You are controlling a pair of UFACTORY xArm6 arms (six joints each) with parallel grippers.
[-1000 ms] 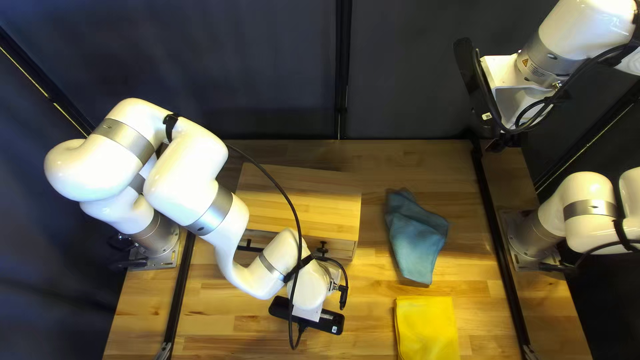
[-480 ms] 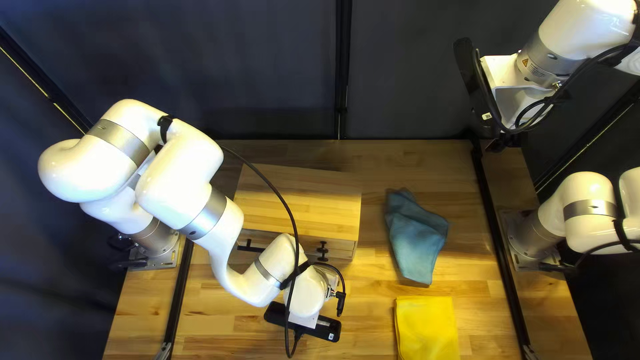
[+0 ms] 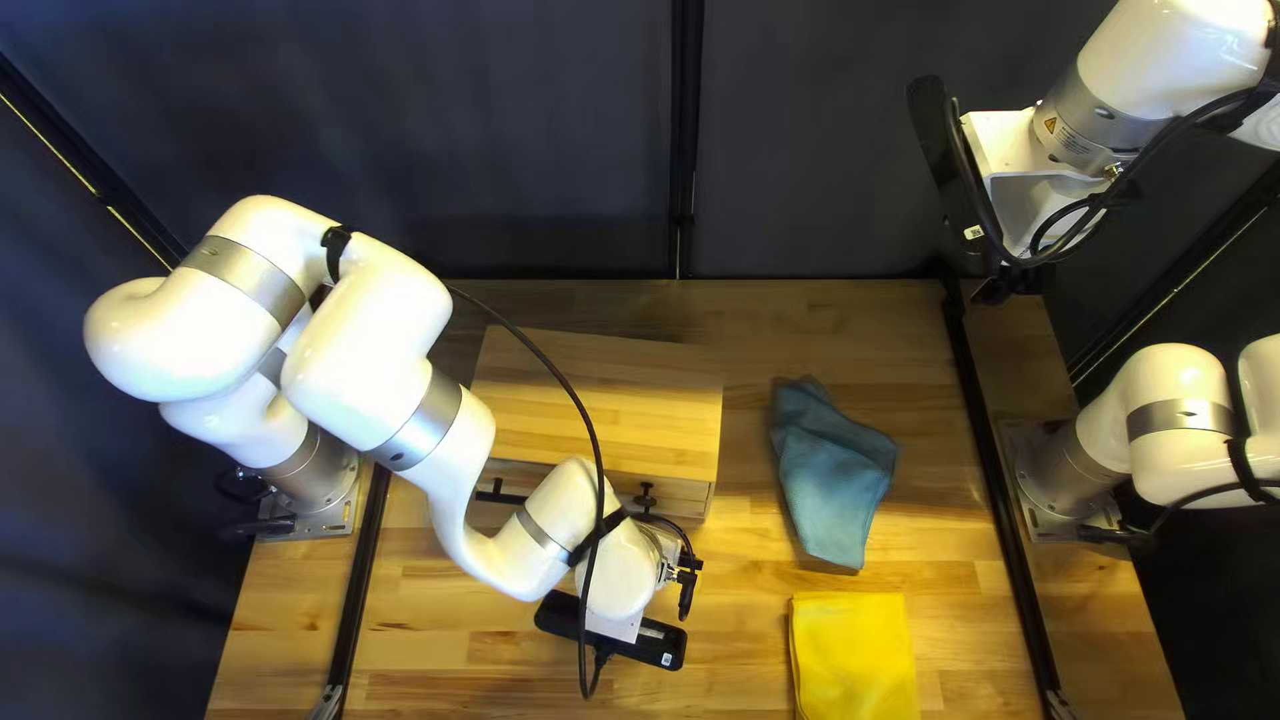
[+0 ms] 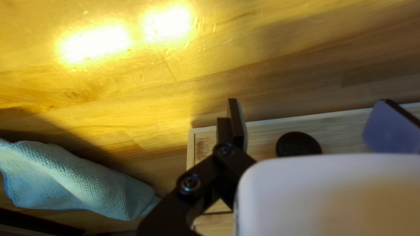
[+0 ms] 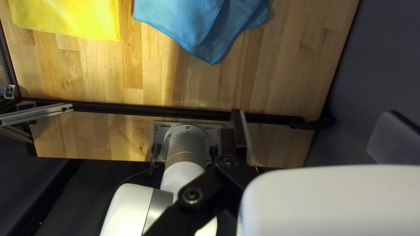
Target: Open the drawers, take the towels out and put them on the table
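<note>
Two towels already lie on the surface (image 3: 740, 590) at the right of the top left view. The blue towel (image 3: 830, 470) is crumpled at mid-right, and the yellow towel (image 3: 852, 650) lies folded flat just below it at the lower edge of the frame, close to it but not touching. Left of centre stands the wooden drawer chest (image 3: 610, 400), with a strip of bare wood between it and the blue towel. Your left arm (image 3: 370, 400) bends down from the left edge, its wrist low in front of the chest's drawer face. In the left wrist view your left fingers (image 4: 234, 121) are spread wide. The black round knob (image 4: 297, 144) sits between them on the pale drawer front, and you can see a gap on each side of it, so nothing is gripped. The blue towel rests on the surface off to the side of those fingers. Your right arm (image 3: 1150, 60) is raised at the upper right of the frame. In the right wrist view your right fingers (image 5: 239, 131) are likewise spread wide and hold nothing, hanging high above that arm's base plate (image 5: 187, 129).
</note>
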